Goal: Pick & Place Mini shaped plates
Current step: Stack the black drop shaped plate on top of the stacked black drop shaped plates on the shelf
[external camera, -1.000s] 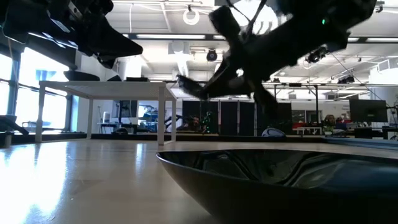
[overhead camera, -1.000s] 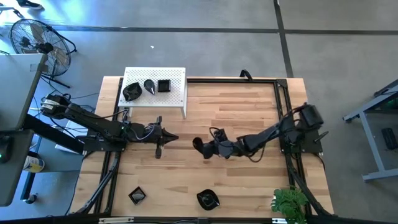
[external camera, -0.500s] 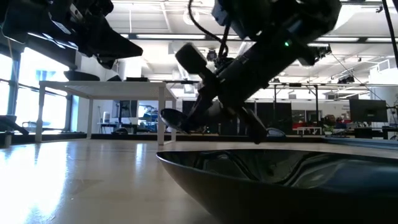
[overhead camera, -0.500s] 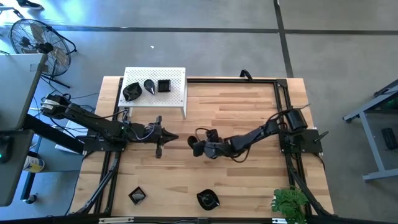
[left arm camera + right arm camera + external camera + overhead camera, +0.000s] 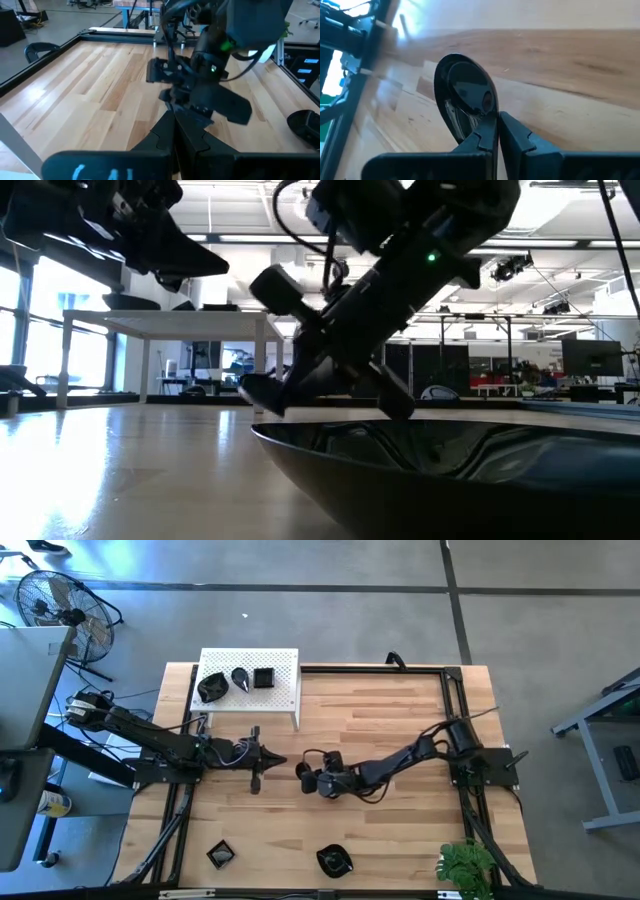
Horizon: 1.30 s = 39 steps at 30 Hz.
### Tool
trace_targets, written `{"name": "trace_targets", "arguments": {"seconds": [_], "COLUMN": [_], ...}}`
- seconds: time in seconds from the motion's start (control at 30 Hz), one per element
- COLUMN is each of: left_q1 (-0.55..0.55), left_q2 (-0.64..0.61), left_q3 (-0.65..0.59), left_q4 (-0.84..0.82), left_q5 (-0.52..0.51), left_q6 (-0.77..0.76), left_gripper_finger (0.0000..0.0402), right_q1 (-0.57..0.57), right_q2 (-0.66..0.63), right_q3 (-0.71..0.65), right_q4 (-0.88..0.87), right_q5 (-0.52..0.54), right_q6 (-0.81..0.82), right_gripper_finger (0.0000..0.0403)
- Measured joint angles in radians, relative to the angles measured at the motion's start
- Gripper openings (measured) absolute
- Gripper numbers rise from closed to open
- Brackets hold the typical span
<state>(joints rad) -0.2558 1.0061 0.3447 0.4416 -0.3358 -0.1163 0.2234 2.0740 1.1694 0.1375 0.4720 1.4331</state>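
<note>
My right gripper (image 5: 312,778) reaches over the middle of the table and is shut on a glossy black oval mini plate (image 5: 464,98), which shows dark at its tip (image 5: 302,773) in the high view. My left gripper (image 5: 272,762) hovers just left of it, shut and holding nothing. Three more mini plates (image 5: 238,680) lie on the white perforated stand (image 5: 285,665) at the table's far left. A square plate (image 5: 221,854) and a rounded plate (image 5: 335,861) rest on the table near its near edge. My right gripper pinches the oval plate by its rim (image 5: 481,116) between the two fingers. The fingers come slanting down from the table's right side. The plate is tilted and sticks out ahead of the fingertips (image 5: 262,392), low over the table; I cannot tell whether it touches the wood.
The rounded plate (image 5: 450,470) by the near edge fills the low view's foreground. A metal frame (image 5: 455,690) runs along the table's far and right sides. A green plant (image 5: 465,868) stands at the near right corner. Bare wood lies between the stand and the right arm.
My right gripper has moved toward the table's left and down, carrying the oval plate from well above the table to just over its surface, close to my left gripper. It has stayed shut on the plate.
</note>
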Motion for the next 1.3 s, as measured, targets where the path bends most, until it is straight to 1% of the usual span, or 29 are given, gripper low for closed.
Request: {"name": "trace_targets", "arguments": {"seconds": [0.17,0.4,0.47,0.53,0.63,0.7,0.77,0.87,0.93,1.0,1.07,1.2,1.3], "left_q1": [0.0,0.0,0.0,0.0,0.0,0.0,0.0,0.0,0.0,0.0,-0.001,-0.01,-0.013], "left_q2": [0.0,0.0,0.0,0.0,0.0,0.0,0.0,0.0,0.0,0.0,0.004,0.073,0.128], "left_q3": [0.0,0.0,0.0,0.0,0.0,0.0,0.0,0.002,0.013,0.039,0.068,0.151,0.23], "left_q4": [-0.004,0.006,0.003,0.003,0.006,0.005,0.004,0.001,-0.018,-0.059,-0.132,-0.314,-0.401], "left_q5": [0.0,0.001,0.001,0.007,0.055,0.08,0.084,0.067,0.059,0.057,0.034,-0.063,-0.074], "left_q6": [0.007,0.001,-0.015,-0.036,-0.115,-0.154,-0.174,-0.232,-0.278,-0.321,-0.374,-0.482,-0.586], "left_gripper_finger": [0.0001,0.0001,0.0001,0.0001,0.0001,0.0001,0.0001,0.0001,0.0001,0.0001,0.0001,0.0001,0.0001], "right_q1": [-0.007,-0.011,-0.011,-0.014,-0.014,-0.013,-0.01,0.01,0.024,0.03,0.031,0.027,0.023], "right_q2": [0.032,0.034,0.033,0.03,-0.001,-0.034,-0.066,-0.109,-0.132,-0.148,-0.165,-0.209,-0.259], "right_q3": [0.033,0.037,0.037,0.037,0.033,0.027,0.026,0.025,0.012,-0.039,-0.114,-0.279,-0.375], "right_q4": [-0.012,-0.012,-0.013,-0.01,-0.014,-0.043,-0.093,-0.171,-0.168,-0.099,0.026,0.274,0.361], "right_q5": [-0.029,-0.035,-0.04,-0.061,-0.086,-0.117,-0.143,-0.123,-0.112,-0.108,-0.134,-0.176,-0.184], "right_q6": [0.0,-0.018,-0.06,-0.145,-0.279,-0.4,-0.544,-0.733,-0.827,-0.884,-0.92,-0.985,-1.029], "right_gripper_finger": [0.0021,0.0078,0.0092,0.0101,0.0105,0.0101,0.0088,0.0054,0.0023,0.0006,0.001,0.0004,0.0004]}}
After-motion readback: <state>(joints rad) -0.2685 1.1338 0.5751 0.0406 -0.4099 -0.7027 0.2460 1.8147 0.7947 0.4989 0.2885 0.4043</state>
